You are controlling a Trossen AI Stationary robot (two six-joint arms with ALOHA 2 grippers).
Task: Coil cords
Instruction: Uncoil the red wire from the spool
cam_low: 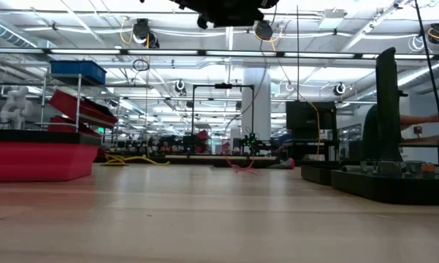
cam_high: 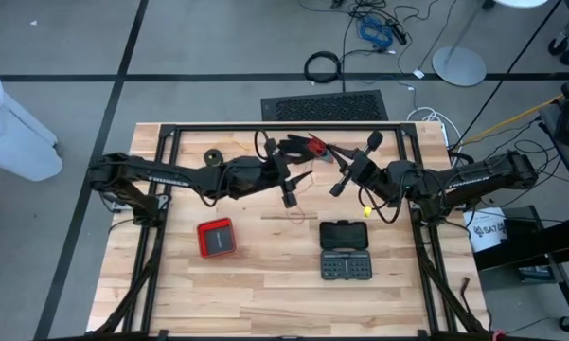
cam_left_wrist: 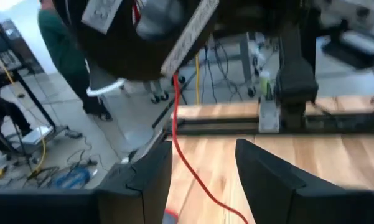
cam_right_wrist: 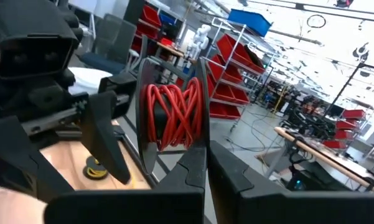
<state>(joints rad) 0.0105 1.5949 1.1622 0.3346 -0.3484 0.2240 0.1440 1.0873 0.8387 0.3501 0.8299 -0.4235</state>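
A reddish-orange cord is wound into a bundle of loops (cam_right_wrist: 173, 115) that stands between two dark upright bars, right past my right gripper's fingertips (cam_right_wrist: 205, 167). In the high view the bundle (cam_high: 314, 144) is near the table's far edge, and my right gripper (cam_high: 333, 156) is shut at it. My left gripper (cam_high: 292, 180) is open just left of it. In the left wrist view the cord's thin red tail (cam_left_wrist: 185, 158) runs down between my left gripper's fingers (cam_left_wrist: 202, 180) without visibly touching them. A thin stretch of cord (cam_high: 298, 214) lies on the table. My right gripper is shut at the near end of the red bundle (cam_right_wrist: 177, 144), its fingers level and pointing toward the table's far left. The fingers themselves hide the place of contact. The bundle is lifted clear of the table, and its tail hangs slack below.
A red case (cam_high: 216, 237) and an open black bit case (cam_high: 346, 249) lie toward the near side. A small dark roll (cam_high: 212, 155) sits at the far left and a yellow bit (cam_high: 367, 210) lies right of centre. A person (cam_left_wrist: 56, 37) stands beyond the table.
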